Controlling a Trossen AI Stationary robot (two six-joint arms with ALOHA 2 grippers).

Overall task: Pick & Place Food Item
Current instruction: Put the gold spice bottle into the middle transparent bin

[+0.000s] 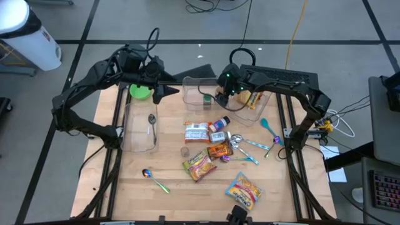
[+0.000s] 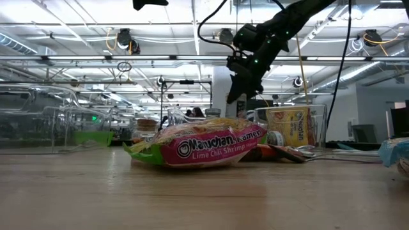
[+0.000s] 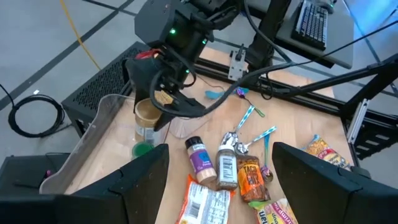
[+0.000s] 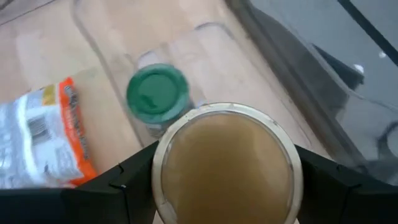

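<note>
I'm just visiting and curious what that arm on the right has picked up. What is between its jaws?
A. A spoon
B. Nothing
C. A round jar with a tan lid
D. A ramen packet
C: the right wrist view shows the jar, round with a tan top, filling the space between the right gripper jaws, above a clear bin where a green-lidded jar stands.
</note>
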